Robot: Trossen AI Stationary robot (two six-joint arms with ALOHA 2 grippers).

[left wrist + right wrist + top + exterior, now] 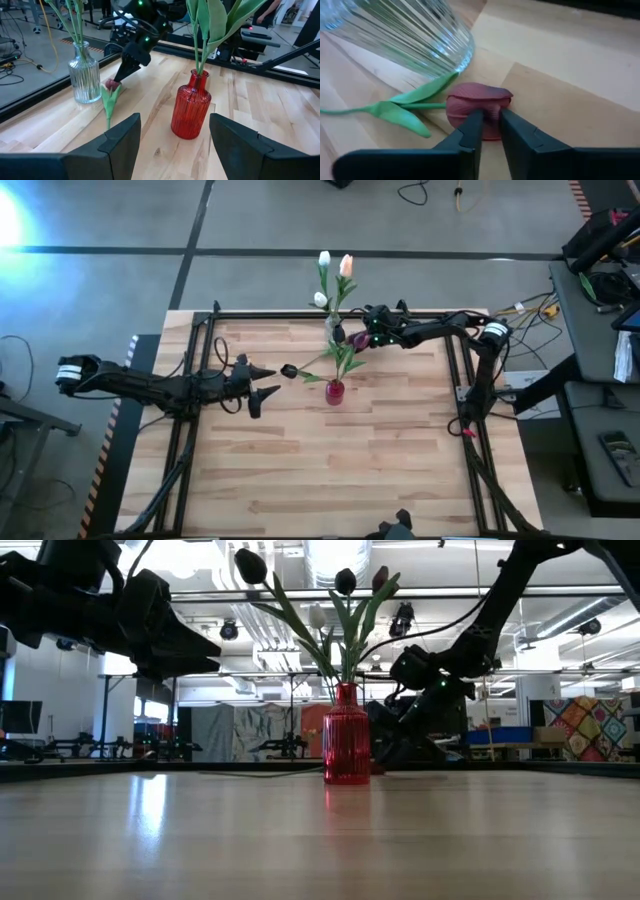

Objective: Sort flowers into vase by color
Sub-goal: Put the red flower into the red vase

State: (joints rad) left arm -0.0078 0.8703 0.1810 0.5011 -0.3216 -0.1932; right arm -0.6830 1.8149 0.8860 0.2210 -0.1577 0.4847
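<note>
Near the upper middle of the overhead view, a maroon tulip [479, 106] lies flat on the pale wooden surface [300, 470], just beside a clear ribbed glass vase [85, 74] that holds pale tulips [333, 268]. The right gripper [490, 122] is closed on the tulip's soft head, its two dark fingers pinching the petals. The thin green stem [415, 106] and a floppy leaf trail off to one side.

This flower looks very light, limp and easily crushed. The head will likely deform under pressure; the stem just below the head seems a firmer, safer place to hold.

At the centre stands a red ribbed glass vase [334, 392], narrow-necked, smooth and probably slippery, holding dark tulips [345, 581] with broad green leaves.

To the left of the red vase, the left gripper [172, 142] hangs with its fingers spread wide, holding nothing.
</note>
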